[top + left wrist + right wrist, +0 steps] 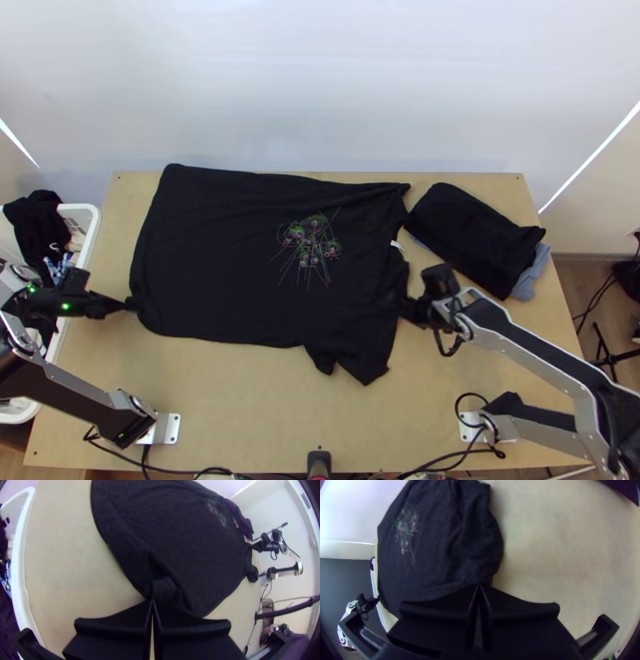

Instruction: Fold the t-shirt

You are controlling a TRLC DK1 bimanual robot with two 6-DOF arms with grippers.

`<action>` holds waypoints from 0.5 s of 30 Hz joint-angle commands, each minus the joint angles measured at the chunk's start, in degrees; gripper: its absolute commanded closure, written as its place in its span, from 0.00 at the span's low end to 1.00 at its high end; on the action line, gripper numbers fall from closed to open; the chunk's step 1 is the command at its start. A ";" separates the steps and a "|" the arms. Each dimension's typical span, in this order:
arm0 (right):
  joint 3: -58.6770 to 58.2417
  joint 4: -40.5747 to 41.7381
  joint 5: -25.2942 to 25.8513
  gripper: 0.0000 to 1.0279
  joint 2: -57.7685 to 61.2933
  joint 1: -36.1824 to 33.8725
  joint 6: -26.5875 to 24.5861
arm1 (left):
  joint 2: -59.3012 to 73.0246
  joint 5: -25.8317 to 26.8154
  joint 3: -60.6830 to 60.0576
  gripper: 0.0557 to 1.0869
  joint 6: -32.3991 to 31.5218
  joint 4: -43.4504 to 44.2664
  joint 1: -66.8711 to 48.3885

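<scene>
My left gripper is closed on the black t-shirt — it has the hem's near corner pinched between its fingertips, and a small fold of cloth stands up just in front of them. My right gripper is closed too, its tips together on the shirt's edge at the shoulder end, between the collar and the near sleeve.

The shirt lies spread flat on the wooden table, filling the space between my two grippers and reaching well past them toward the far edge. Its colourful print faces up, nearer to my right gripper than to my left. Soft creases run through the cloth close to my right fingertips, and that near sleeve lies rumpled a little to the left of them, toward me. A small white label sits at the collar, just beyond my right gripper.

Farther out past my right gripper, toward the far right of the table, a folded black cloth rests on a blue-grey one that peeks out from beneath — the black one comes right up beside the shirt's far shoulder. On the outer side of my left gripper stands a white basket with dark clothes in it.
</scene>
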 commanded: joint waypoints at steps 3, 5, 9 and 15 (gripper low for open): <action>9.34 0.02 -0.06 0.97 -11.29 -6.65 -7.82 | -0.92 11.05 13.28 0.96 -27.24 7.04 -0.16; 11.98 0.10 0.03 0.97 -11.91 -7.35 -10.63 | -2.32 12.55 14.60 0.96 -33.57 9.59 -0.51; 15.93 4.50 0.38 0.97 -9.98 -11.31 -14.76 | -7.42 13.42 14.51 0.96 -47.02 17.59 -2.71; 26.74 11.97 0.91 0.97 -3.73 -12.36 -19.77 | -14.81 10.17 15.13 0.97 -68.46 34.11 -8.77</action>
